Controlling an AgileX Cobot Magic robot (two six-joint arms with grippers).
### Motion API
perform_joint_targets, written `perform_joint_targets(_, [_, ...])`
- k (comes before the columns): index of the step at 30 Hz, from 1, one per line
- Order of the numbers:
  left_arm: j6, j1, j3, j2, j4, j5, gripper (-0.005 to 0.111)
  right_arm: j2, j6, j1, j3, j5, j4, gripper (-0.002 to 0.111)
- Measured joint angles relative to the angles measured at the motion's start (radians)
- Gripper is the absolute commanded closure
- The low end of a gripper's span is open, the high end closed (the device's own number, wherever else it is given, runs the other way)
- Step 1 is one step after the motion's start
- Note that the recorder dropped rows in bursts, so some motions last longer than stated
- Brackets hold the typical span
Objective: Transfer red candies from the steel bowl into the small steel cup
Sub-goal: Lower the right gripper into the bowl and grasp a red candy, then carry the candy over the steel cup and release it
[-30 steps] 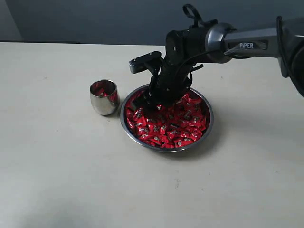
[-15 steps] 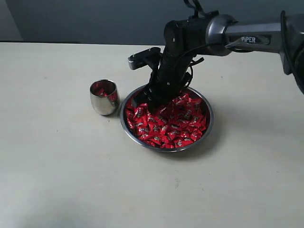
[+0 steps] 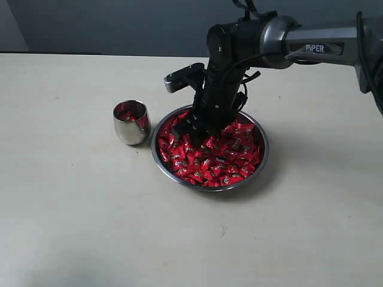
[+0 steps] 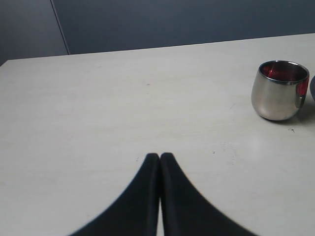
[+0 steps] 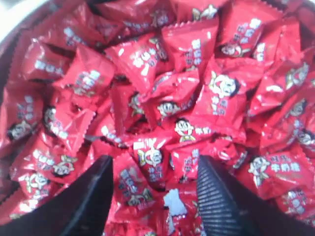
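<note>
The steel bowl (image 3: 210, 188) sits mid-table, heaped with red candies (image 3: 224, 160). My right gripper (image 3: 190, 133) points down into the bowl's left part. In the right wrist view its jaws (image 5: 155, 163) stand open just over the pile, with a red candy (image 5: 151, 158) lying loose between the fingertips (image 5: 212, 183); nothing is gripped. The small steel cup (image 3: 131, 122) stands upright just left of the bowl, a few red candies inside it. In the left wrist view my left gripper (image 4: 160, 156) is shut and empty over bare table, with the cup (image 4: 278, 96) some way off.
The right arm (image 3: 311, 51) reaches in from the right edge over the table's far side. The pale tabletop (image 3: 90, 227) spreads around the bowl and cup. A dark wall (image 3: 119, 24) runs along the table's far edge.
The right gripper rose a little out of the candies and shifted slightly toward the bowl's middle. It carries nothing. Cup, bowl and left gripper have not moved.
</note>
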Motion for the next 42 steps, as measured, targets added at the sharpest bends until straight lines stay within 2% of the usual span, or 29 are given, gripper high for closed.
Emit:
perform_joint_targets(6, [0.000, 0.000, 0.000, 0.000, 0.000, 0.000, 0.106, 0.000, -0.019, 0.000, 0.000, 0.084, -0.006, 0.058])
perform_joint_targets(17, [0.000, 0.000, 0.000, 0.000, 0.000, 0.000, 0.106, 0.000, -0.083, 0.000, 0.000, 0.087, 0.112, 0.058])
perform_joint_targets(19, [0.000, 0.000, 0.000, 0.000, 0.000, 0.000, 0.106, 0.005, -0.083, 0.000, 0.000, 0.087, 0.117, 0.063])
perform_joint_targets(24, [0.000, 0.000, 0.000, 0.000, 0.000, 0.000, 0.106, 0.018, -0.085, 0.000, 0.000, 0.070, 0.107, 0.097])
perform_joint_targets(27, [0.000, 0.000, 0.000, 0.000, 0.000, 0.000, 0.106, 0.018, -0.080, 0.000, -0.002, 0.064, 0.101, 0.109])
perform_joint_targets(42, [0.000, 0.000, 0.000, 0.000, 0.000, 0.000, 0.106, -0.052, -0.069, 0.000, -0.002, 0.064, 0.072, 0.109])
